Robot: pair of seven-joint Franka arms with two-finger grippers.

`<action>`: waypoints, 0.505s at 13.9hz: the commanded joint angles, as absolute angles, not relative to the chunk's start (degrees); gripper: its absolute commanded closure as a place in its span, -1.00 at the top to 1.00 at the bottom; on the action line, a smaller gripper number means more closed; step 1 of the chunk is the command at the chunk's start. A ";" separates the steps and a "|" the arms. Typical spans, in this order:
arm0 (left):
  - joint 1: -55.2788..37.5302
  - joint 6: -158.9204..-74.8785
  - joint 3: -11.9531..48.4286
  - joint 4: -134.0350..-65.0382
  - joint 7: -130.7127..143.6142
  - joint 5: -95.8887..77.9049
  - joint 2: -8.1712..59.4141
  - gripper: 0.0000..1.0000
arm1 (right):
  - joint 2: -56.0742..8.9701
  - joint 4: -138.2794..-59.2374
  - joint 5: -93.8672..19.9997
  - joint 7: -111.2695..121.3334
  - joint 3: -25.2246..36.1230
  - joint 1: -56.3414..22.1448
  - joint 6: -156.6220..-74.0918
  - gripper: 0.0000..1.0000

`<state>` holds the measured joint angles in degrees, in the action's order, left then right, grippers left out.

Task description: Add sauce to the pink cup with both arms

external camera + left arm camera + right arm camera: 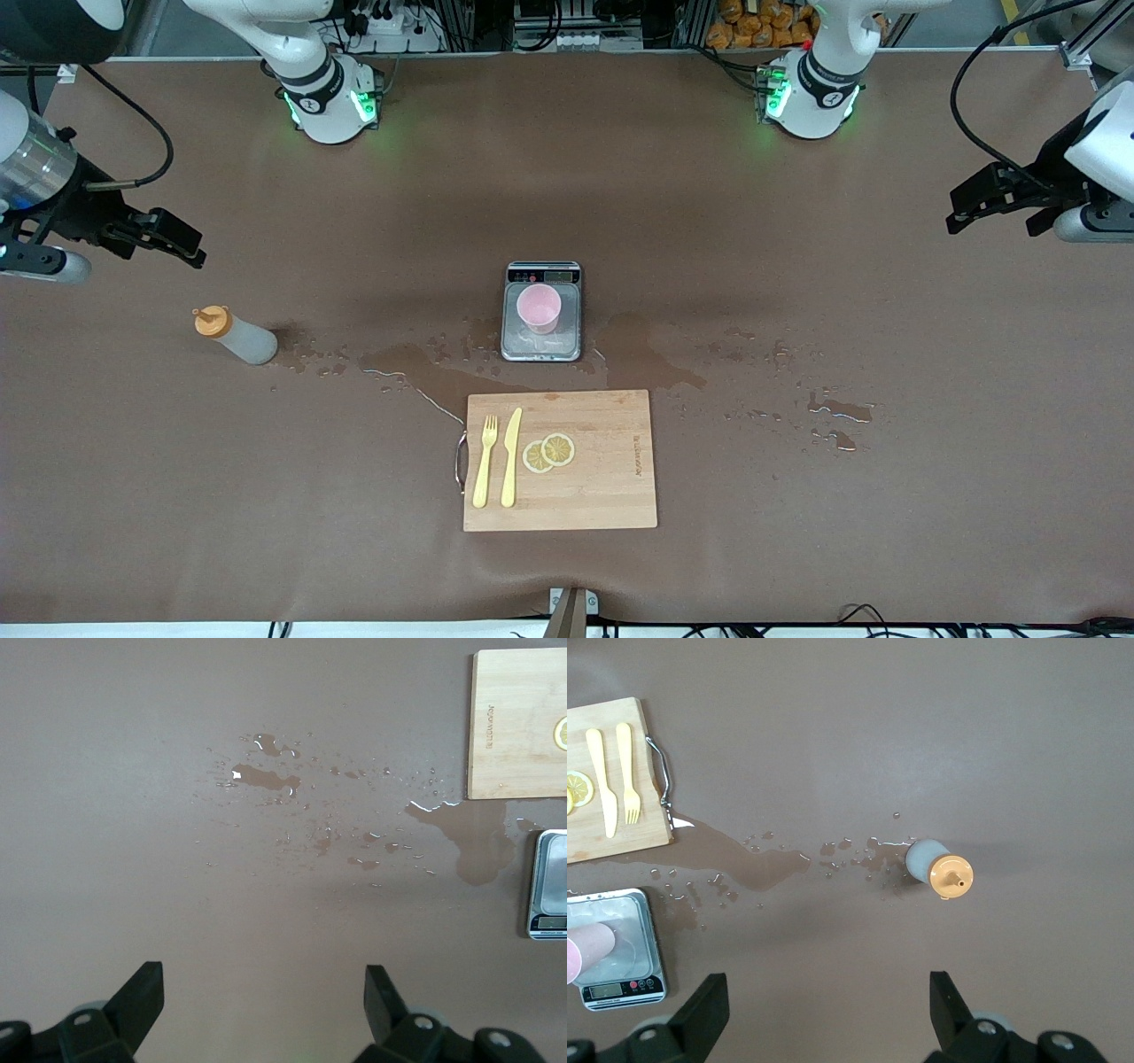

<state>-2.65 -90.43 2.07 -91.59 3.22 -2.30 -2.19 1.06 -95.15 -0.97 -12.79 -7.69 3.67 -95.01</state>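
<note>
Standing upright on the scale (541, 312) at mid-table, the pink cup (539, 307) has its mouth open to the ceiling; whether it holds any sauce cannot be told. The sauce bottle (236, 336) stands upright, long axis vertical and orange cap on top, well apart from the cup toward the right arm's end of the table.

The right gripper (182, 244) hangs in the air at that same end with its fingers spread and nothing between them; its wrist view shows the bottle's cap from above, just ahead of the open fingers. The left gripper (992, 202) hangs over the table's other end, fingers likewise spread and holding nothing, well apart from both bottle and cup.

Judgement: the right arm is plainly the nearer to the bottle — it is also slightly nearer the cup than the left, though neither is close to it. Cup and bottle as they stand would fit a pour yet to come or a bottle set back after one.

Spilled liquid (416, 363) spreads across the cloth between bottle and scale and on toward the left arm's end. A cutting board (602, 478) with fork, knife and lemon slices lies nearer the front camera than the scale — the room above the cup is open
</note>
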 commanded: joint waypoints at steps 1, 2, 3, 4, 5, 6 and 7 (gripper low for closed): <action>-2.46 -89.74 2.37 -90.79 2.11 -1.32 -2.11 1.00 | 1.14 -94.22 0.35 -12.48 -7.21 2.99 -94.66 1.00; -2.46 -89.74 2.37 -90.79 2.11 -1.32 -2.11 1.00 | 1.23 -94.13 0.35 -12.48 -7.12 3.08 -94.66 1.00; -2.37 -89.74 2.37 -90.79 2.11 -1.32 -2.11 1.00 | 1.32 -94.13 0.35 -12.48 -7.21 2.90 -94.75 1.00; -2.37 -89.74 2.37 -90.79 2.11 -1.32 -2.11 1.00 | 1.32 -94.22 0.35 -12.48 -7.21 2.90 -94.83 1.00; -2.37 -89.74 2.37 -90.79 2.11 -1.32 -2.11 1.00 | 1.32 -94.04 0.35 -12.48 -7.12 3.07 -94.83 1.00; -2.37 -89.74 2.37 -90.79 2.11 -1.32 -2.11 1.00 | 1.32 -92.82 0.00 -12.48 -6.95 3.42 -94.83 1.00; -2.37 -89.74 2.37 -90.79 2.11 -1.32 -2.11 1.00 | 1.06 -92.20 -0.44 -12.48 -6.94 3.86 -94.57 1.00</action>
<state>-2.67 -90.43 2.08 -91.59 3.22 -2.30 -2.19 1.10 -94.12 -0.88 -12.79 -7.40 3.68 -95.11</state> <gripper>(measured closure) 0.000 0.000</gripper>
